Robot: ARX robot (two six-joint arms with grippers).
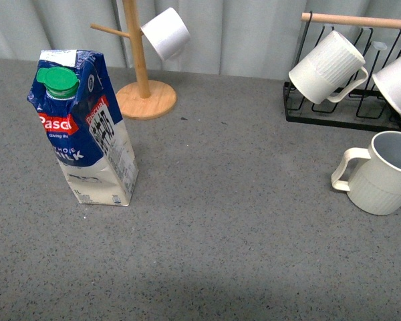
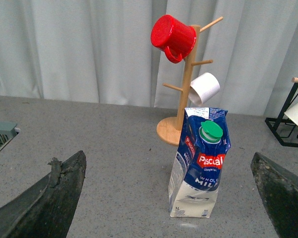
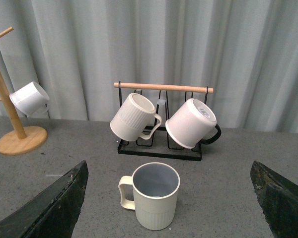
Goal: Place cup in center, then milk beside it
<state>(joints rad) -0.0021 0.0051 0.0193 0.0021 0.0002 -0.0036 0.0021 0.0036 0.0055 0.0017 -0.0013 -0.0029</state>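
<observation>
Right gripper (image 3: 169,166): spread wide, hovering empty, cup (image 3: 154,201) standing ahead; you are best aiming for its body, avoiding the handle.

The left gripper (image 2: 168,163) has its jaws spread wide. Its two dark, scuffed fingers (image 2: 49,198) stand well apart with nothing held between them. The right gripper (image 3: 169,166) is spread just as wide, its dark fingers (image 3: 283,198) touching nothing.

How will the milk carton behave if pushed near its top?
Probably tippy: the milk carton is tall on a narrow base, so it may topple. Its creased top by the green cap suggests soft walls that could buckle when squeezed.
</observation>
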